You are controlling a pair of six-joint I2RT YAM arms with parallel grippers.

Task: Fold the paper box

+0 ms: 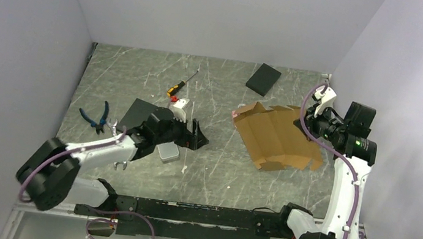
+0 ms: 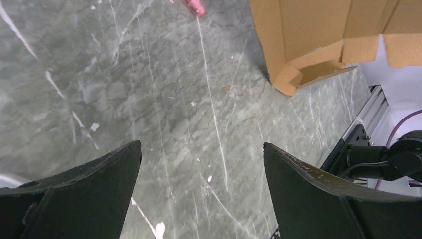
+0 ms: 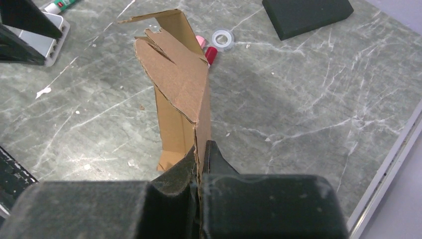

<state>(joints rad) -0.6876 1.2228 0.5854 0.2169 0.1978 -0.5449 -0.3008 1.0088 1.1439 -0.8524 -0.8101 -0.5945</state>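
The paper box (image 1: 274, 137) is a tan creased cardboard sheet with flaps, lifted at its right side and tilted, its lower left resting on the table. My right gripper (image 1: 303, 124) holds its right edge. In the right wrist view that gripper (image 3: 200, 149) is shut on the edge of the box (image 3: 179, 84), which rises away from the fingers. My left gripper (image 1: 194, 137) is low over the table to the left of the box, apart from it. In its own view it (image 2: 201, 147) stands wide open over bare marble, with a corner of the box (image 2: 308, 30) at top right.
A black slab (image 1: 263, 79) lies at the back and another (image 1: 138, 115) under the left arm. A grey tin (image 1: 166, 151), blue pliers (image 1: 97, 117) and a screwdriver (image 1: 181, 84) lie on the left. A tape roll (image 3: 222, 39) sits behind the box. Walls close three sides.
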